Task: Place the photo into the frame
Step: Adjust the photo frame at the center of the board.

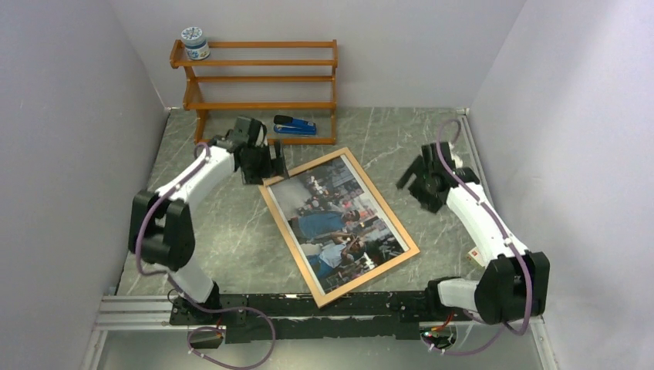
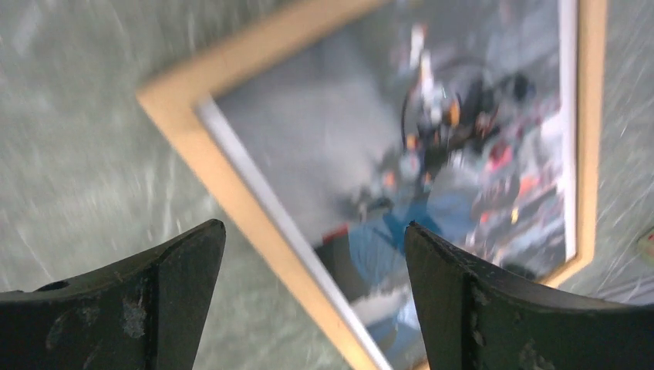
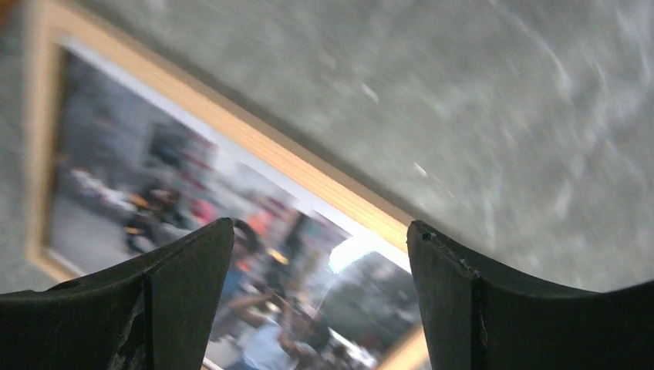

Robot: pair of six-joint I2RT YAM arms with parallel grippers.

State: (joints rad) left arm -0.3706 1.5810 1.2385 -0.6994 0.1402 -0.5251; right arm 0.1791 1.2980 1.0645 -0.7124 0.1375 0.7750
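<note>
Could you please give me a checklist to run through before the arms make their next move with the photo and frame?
1. Photo lies within the moulding of the frame: ok.
2. Frame lies flat on the table: ok.
3. Left gripper open, holding nothing: ok.
4. Right gripper open, holding nothing: ok.
5. Photo secured from behind: cannot tell, the back is hidden.
</note>
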